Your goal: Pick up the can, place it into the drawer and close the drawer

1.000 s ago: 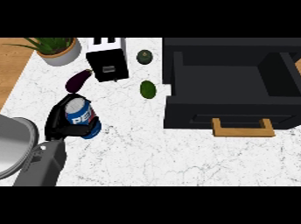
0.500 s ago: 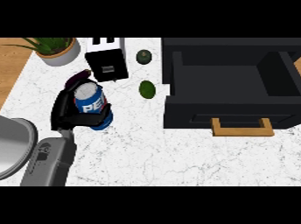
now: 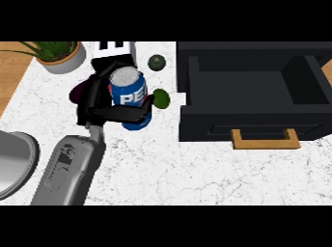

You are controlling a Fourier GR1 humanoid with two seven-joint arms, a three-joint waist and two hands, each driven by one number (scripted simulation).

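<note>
Left hand (image 3: 101, 103) curled round blue Pepsi can (image 3: 130, 96), can upright, above white marble counter (image 3: 197, 173). Black drawer (image 3: 258, 89) open to the right, wooden handle (image 3: 265, 140) at its front. Green avocado (image 3: 161, 99) just beside can. Potted plant (image 3: 58, 55) top left. Purple eggplant (image 3: 76, 94) partly hidden behind hand.

Left hand (image 3: 103, 108) raised at mid-left, fingers and thumb curled round the can (image 3: 130, 95); grey forearm angles in from near-left edge.
</note>
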